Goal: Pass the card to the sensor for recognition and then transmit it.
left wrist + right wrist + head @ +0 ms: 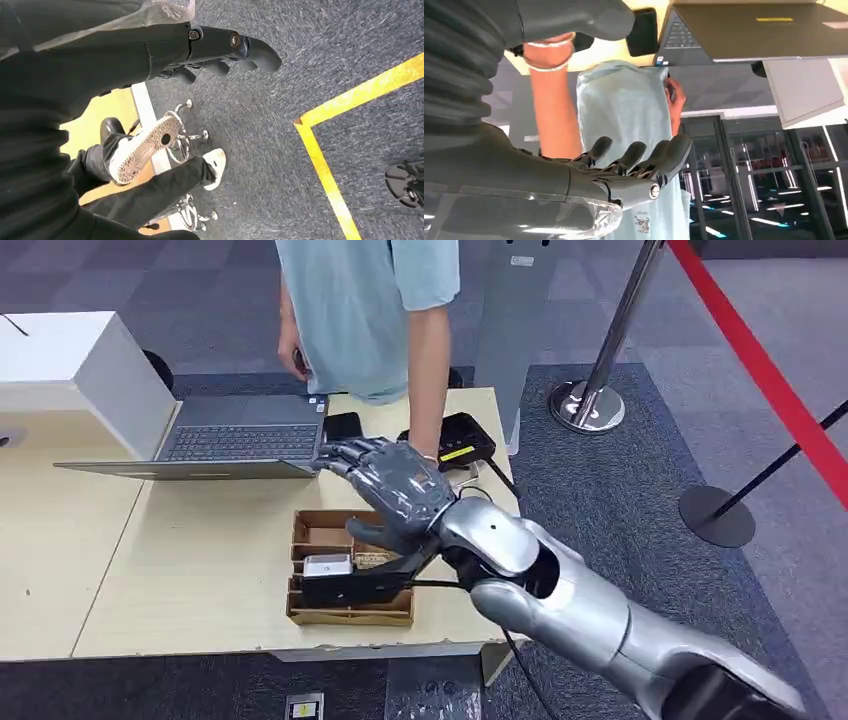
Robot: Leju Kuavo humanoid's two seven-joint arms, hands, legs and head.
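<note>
A white card (328, 565) lies in a brown cardboard tray (320, 532) near the table's front edge. My right hand (392, 490) hovers just above the tray's far side, fingers spread and empty; its fingers (639, 159) stretch toward a person's shirt. The black sensor (462, 436) with a yellow label sits on the table's far right corner, beyond the hand. My left hand (225, 47) hangs over the carpet, fingers loosely extended, holding nothing.
A person in a light blue shirt (365, 300) stands behind the table with a forearm (428, 380) reaching down beside the sensor. An open laptop (240, 440), a small black device (343, 426) and a white box (70, 365) stand at the back. Stanchions (600, 380) with a red belt stand right.
</note>
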